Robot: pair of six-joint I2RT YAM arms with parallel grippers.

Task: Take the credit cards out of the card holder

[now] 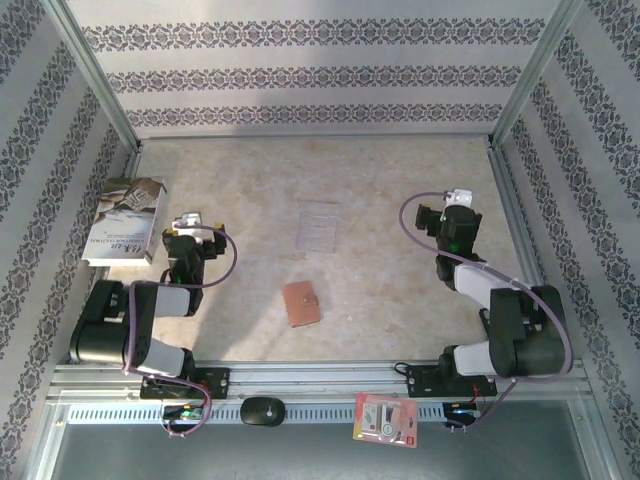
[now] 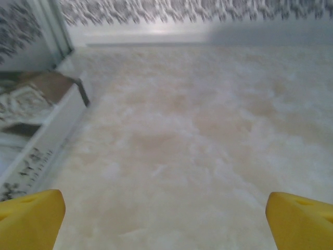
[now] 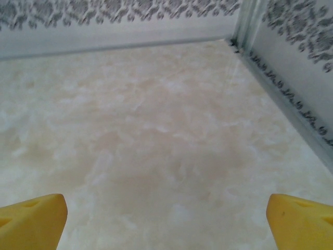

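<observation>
card holder (image 1: 301, 303) lies closed; left gripper (image 1: 190, 222), right gripper (image 1: 458, 198) gaping

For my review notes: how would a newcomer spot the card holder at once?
On the beige table, look near the middle of the front half. There lies the card holder, a small orange-brown wallet. The clear sleeve behind it is see-through, and the red-and-white packet lies off the table, past its front edge.

Overhead camera looks down on the table (image 1: 400, 200); wrist cameras skim it low, facing rearward.
</observation>
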